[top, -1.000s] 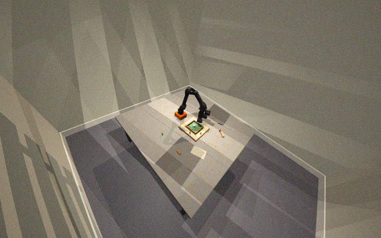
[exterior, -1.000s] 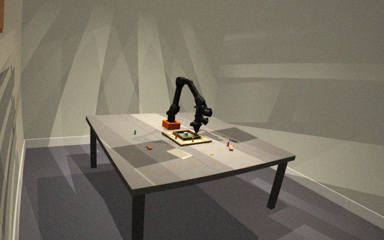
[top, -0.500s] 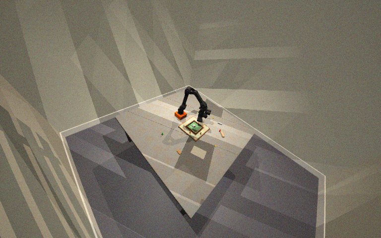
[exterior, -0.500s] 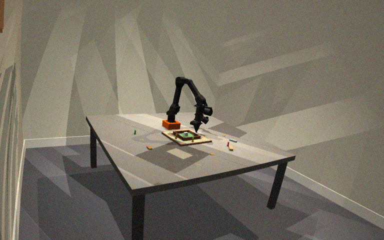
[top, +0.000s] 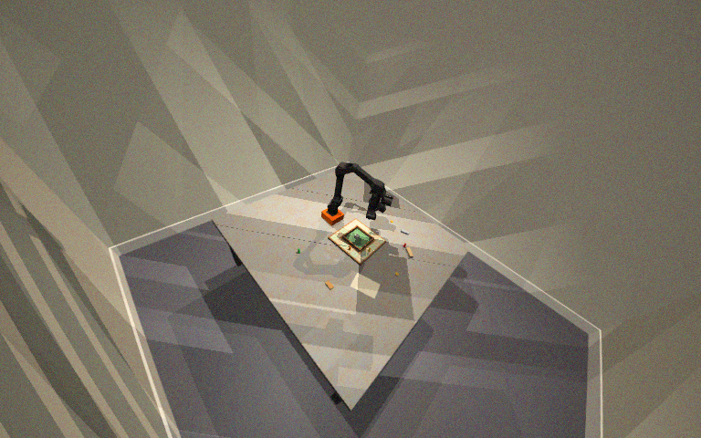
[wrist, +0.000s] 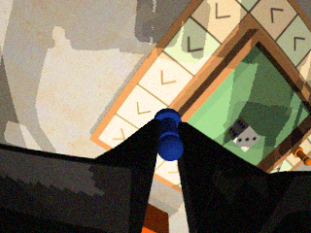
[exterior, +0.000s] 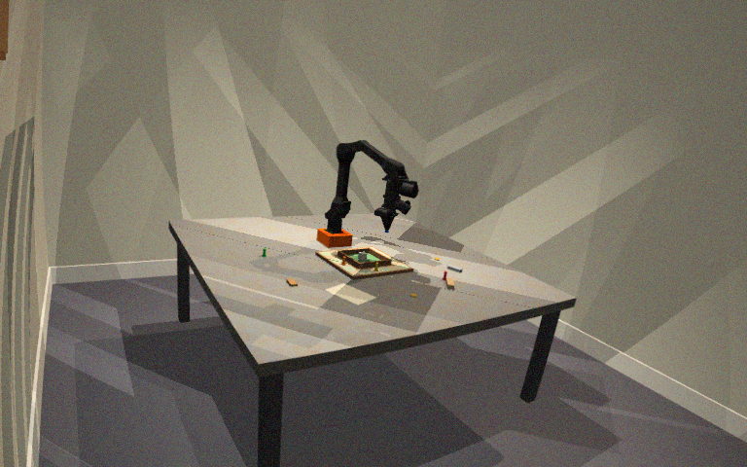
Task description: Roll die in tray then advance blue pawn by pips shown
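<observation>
My gripper (top: pixel 371 216) (exterior: pixel 386 228) (wrist: pixel 167 128) is shut on the blue pawn (exterior: pixel 386 231) (wrist: pixel 170 147) and holds it above the board (top: pixel 340 232) (exterior: pixel 396 269) (wrist: pixel 166 78), clear of its surface. In the wrist view the pawn appears over the arrowed squares beside the tray (wrist: pixel 253 73). The die (exterior: pixel 362 256) (wrist: pixel 244 135) lies inside the tray. Pips show on two of its faces; I cannot surely read the top count. An orange pawn (top: pixel 349 248) (exterior: pixel 344 261) (wrist: pixel 302 155) and a yellow pawn (top: pixel 368 250) (exterior: pixel 376 267) stand on the board. The fingers hide some squares.
A green pawn (top: pixel 298 251) (exterior: pixel 264 252) and a red pawn (top: pixel 404 245) (exterior: pixel 444 275) stand off the board. A tan block (top: pixel 409 252) (exterior: pixel 450 282) lies by the red pawn, another tan block (top: pixel 329 285) (exterior: pixel 292 282) farther left. A pale stick (top: pixel 404 232) (exterior: pixel 454 269) lies right of the board.
</observation>
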{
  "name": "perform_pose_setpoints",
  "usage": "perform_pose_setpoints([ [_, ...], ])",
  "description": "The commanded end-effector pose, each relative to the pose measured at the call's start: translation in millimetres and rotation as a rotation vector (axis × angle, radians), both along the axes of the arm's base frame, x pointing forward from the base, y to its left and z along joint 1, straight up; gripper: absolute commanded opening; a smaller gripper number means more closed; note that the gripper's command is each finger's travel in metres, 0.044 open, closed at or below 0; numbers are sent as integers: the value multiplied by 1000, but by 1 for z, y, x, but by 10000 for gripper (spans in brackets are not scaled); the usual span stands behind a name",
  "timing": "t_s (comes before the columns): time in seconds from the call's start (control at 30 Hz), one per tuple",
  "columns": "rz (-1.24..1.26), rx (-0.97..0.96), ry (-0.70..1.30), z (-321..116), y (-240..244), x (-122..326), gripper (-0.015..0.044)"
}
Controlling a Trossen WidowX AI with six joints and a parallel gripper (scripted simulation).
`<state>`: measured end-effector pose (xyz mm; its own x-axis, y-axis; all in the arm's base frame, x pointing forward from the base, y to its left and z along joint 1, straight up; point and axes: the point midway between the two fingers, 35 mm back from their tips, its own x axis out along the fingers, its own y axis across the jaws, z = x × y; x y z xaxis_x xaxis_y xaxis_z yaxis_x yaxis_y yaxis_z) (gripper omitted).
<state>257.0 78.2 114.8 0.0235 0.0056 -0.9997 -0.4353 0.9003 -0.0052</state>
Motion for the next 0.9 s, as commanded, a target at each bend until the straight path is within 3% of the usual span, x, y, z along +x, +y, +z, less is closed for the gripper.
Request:
perform_pose_setpoints([
  [0.0, 3, 3, -5, 22, -1, -4, 0],
  [0.87, 2, 0, 1, -27, -27, -60, 0],
])
